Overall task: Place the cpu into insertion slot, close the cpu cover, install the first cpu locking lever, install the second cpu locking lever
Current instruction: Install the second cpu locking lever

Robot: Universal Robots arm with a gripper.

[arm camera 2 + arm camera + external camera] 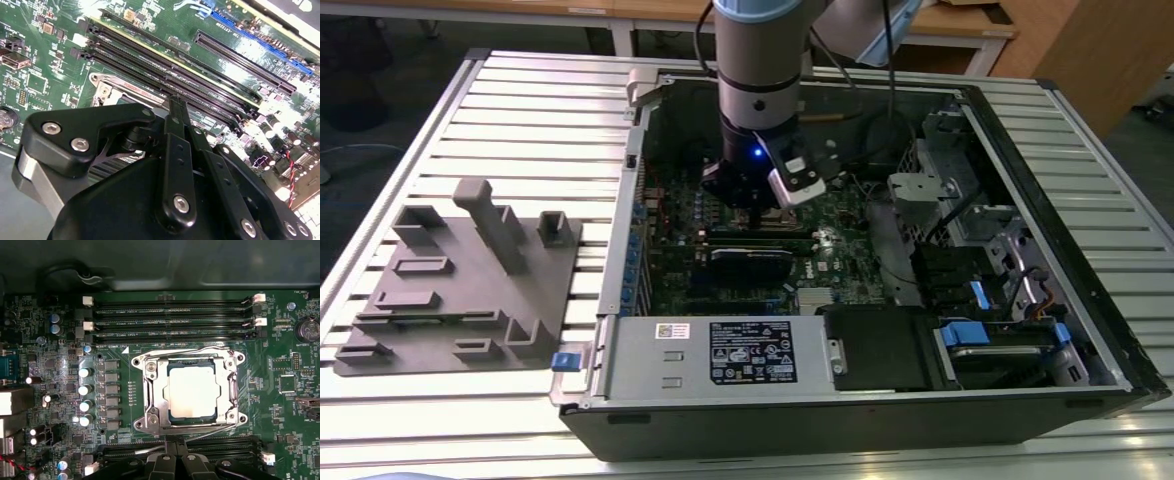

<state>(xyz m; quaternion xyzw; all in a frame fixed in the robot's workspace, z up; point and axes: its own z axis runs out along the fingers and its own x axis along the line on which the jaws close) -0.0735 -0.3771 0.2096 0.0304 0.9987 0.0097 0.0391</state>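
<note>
In the first wrist view the cpu point(193, 392) already sits in the insertion slot point(170, 371), and the cpu cover point(152, 390) lies flat around it, its cut-out showing the pale metal top. A thin locking lever point(200, 427) runs along the side of the socket nearest the end effector point(172, 460); whether it is hooked under its catch cannot be told. The end effector hangs low over the motherboard point(280, 410), just beside that side of the socket, with its two black fingers drawn close together and nothing visibly between them. In the exterior view the arm point(758, 60) reaches straight down into the open computer case point(1067, 330), which rests on the slatted desk point(534, 110).

The likely trouble lies in the closeness of everything. The fingertips stand next to the memory slots point(170, 320) and small board parts, so a sideways slip off the thin lever could scrape them. A lever pushed without passing under its hook would probably spring back up. Pressing down off-centre on the cover could load the chip unevenly.
</note>
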